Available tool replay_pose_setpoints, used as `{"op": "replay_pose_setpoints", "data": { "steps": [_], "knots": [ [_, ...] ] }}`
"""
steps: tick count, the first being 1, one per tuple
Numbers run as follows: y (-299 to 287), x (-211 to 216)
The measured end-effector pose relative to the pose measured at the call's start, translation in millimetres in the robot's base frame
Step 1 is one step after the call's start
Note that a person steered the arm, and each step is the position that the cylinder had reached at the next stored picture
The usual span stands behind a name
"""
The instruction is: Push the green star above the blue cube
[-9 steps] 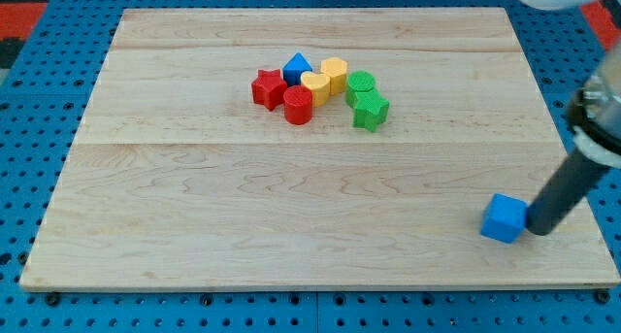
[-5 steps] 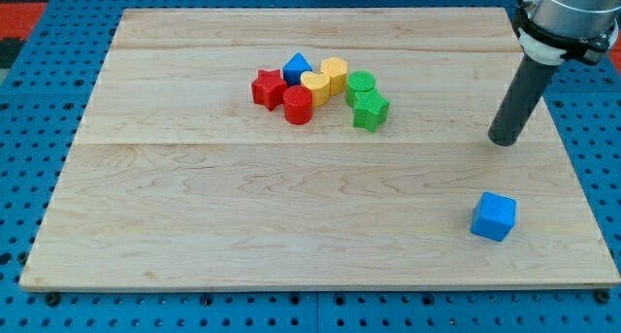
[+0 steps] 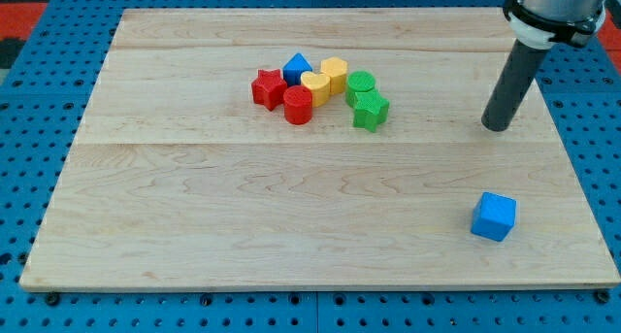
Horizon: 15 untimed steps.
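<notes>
With no jaws to report, only my tip (image 3: pixel 496 127) well right of the green star (image 3: pixel 370 111) in the cluster, we should circle to its left and push steadily rightward until it is above the blue cube (image 3: pixel 495 216).

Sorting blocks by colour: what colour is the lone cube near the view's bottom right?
Blue cube, clear in the camera view.

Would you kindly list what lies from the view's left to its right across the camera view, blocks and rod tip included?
Red star → red cylinder → green star → my tip, about level with the blue cube in this order. The clustered blue, yellow and other green blocks overlap too much to rank.
</notes>
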State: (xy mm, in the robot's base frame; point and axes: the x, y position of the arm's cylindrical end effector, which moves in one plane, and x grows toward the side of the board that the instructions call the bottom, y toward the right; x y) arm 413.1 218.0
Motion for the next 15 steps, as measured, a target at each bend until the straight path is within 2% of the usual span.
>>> {"op": "replay_pose_setpoints", "data": {
  "steps": [1,2,3,4,5,6,7,8,9,10,11,12,13,15],
  "knots": [
    [-18.3,-20.6],
    [-89.2,-59.6],
    [-163.2,-66.6],
    [-166.8,-38.4],
    [-174.8,-36.0],
    [-155.4,-11.0],
    [-79.4,1.6],
    [-86.7,7.9],
    [-122.6,-2.7],
    [-117.8,31.6],
    [-89.8,43.4],
    [-84.7,39.2],
    [-72.4,4.5],
    [-52.8,59.5]
  ]
}}
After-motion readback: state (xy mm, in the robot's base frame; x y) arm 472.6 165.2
